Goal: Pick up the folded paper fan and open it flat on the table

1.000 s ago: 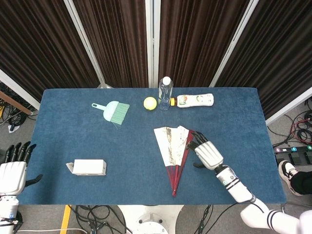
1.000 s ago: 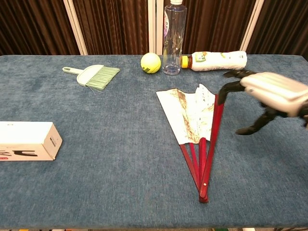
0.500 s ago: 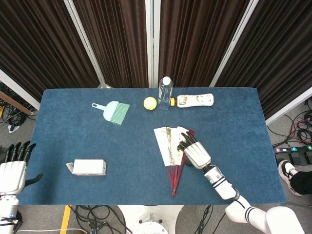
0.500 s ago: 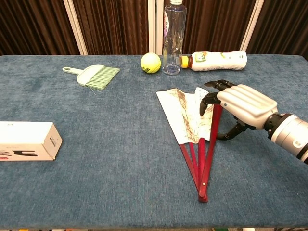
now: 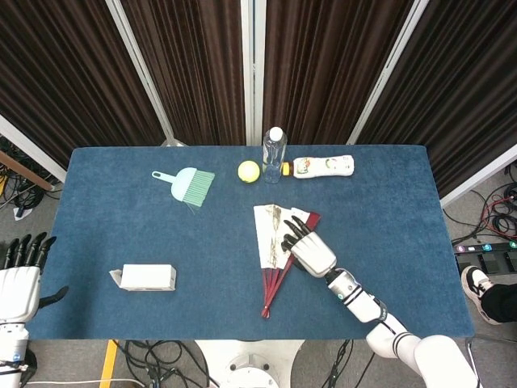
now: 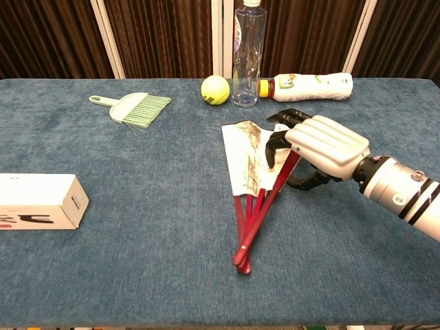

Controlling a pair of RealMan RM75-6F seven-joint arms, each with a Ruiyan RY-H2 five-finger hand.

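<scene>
From the head view we see the paper fan (image 5: 275, 246) lying partly spread on the blue bench (image 5: 121, 210), a little right of centre, its red ribs meeting at a pivot near the front edge. Our right hand (image 5: 307, 249) lies over the fan's right side, dark fingers (image 5: 292, 229) bent down onto the paper and the outer red rib; we cannot tell from here whether they pinch anything. Behind the fan, near the far edge, stand a clear bottle (image 5: 274, 155), a yellow ball (image 5: 249, 170) just left of it and a white bottle (image 5: 321, 166) lying on its side to the right. A green hand brush (image 5: 186, 183) sits far left of these, and a white box (image 5: 146, 278) lies near the front left. Our left hand (image 5: 20, 279) hangs off the bench's left edge, fingers spread and holding nothing. From the chest view, the right hand (image 6: 317, 143) arches over the fan (image 6: 249, 165), fingertips (image 6: 273, 144) pressing on the paper and the red rib, thumb curled beneath beside the rib; a true grip is not plain. The ball (image 6: 215, 89), clear bottle (image 6: 248, 55) and lying bottle (image 6: 306, 86) stand well behind the fan, the brush (image 6: 135, 108) off to the left, the box (image 6: 40, 201) at the left border.
</scene>
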